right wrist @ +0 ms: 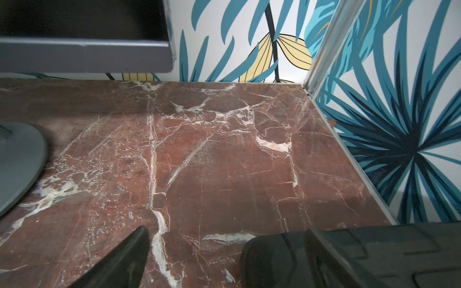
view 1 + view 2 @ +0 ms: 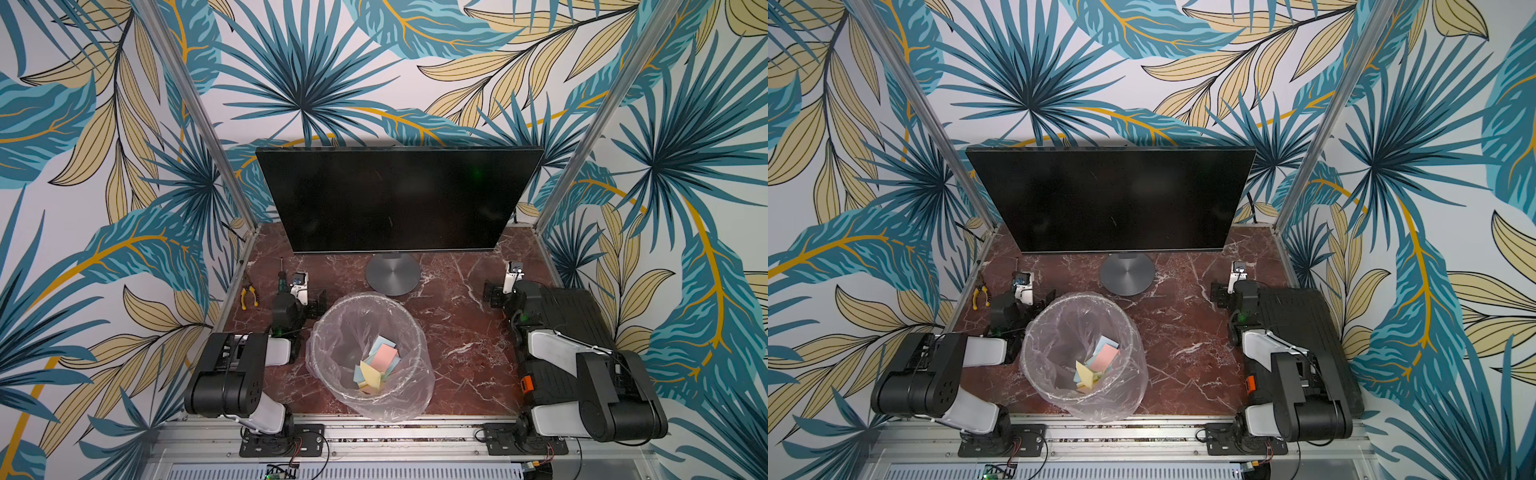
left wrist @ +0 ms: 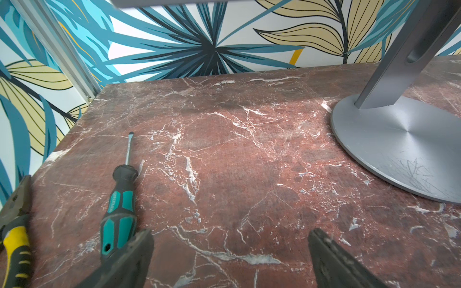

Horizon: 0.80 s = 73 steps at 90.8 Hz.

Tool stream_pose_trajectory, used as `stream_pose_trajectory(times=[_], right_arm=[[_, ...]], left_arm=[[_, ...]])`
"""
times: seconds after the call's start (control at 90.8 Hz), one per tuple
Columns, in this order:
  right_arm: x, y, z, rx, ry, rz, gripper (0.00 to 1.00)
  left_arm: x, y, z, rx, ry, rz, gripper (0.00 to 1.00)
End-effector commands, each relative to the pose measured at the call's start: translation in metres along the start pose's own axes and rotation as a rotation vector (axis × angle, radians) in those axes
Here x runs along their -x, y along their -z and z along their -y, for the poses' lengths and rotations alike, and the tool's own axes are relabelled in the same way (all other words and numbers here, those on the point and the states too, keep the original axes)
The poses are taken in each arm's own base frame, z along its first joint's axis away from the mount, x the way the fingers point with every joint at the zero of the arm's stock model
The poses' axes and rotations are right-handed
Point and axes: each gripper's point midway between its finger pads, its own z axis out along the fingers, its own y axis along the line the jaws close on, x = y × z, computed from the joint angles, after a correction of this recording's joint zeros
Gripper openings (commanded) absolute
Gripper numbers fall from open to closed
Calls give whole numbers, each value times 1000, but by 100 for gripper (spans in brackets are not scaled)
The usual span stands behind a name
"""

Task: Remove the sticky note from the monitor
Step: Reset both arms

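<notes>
The monitor, a wide black screen on a round grey base, stands at the back of the red marble table. Its screen is plain black in both top views, and no sticky note shows on it. My left gripper rests low, left of the bin, open and empty. Right of the base, my right gripper is also low, open and empty. The right wrist view shows the screen's lower corner.
A clear plastic-lined bin in the front middle holds several coloured paper squares. A teal-handled screwdriver and yellow pliers lie beside the left gripper. A black case lies under the right arm. Metal posts flank the monitor.
</notes>
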Motion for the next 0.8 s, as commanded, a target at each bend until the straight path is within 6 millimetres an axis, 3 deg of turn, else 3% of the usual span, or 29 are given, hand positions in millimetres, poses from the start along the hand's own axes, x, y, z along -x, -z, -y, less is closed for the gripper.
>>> stream_pose_trajectory(times=[0.0,0.341,0.441,0.562,0.793], right_arm=[[-6,3,-6,51,-24,-8,100],[-1,19,3,39,-64,84,99],[-3,16,1,54,-75,82,100],[-19,3,-5,81,-86,110,99],[-20,-3,-11,106,-61,73,100]], left_arm=[[21,-3,-1,6,-13,49,100],[21,-3,-1,5,-13,49,100],[22,-2,-1,5,-12,50,100],[21,-3,-1,5,-12,49,100],[22,-3,-1,6,-13,51,100]])
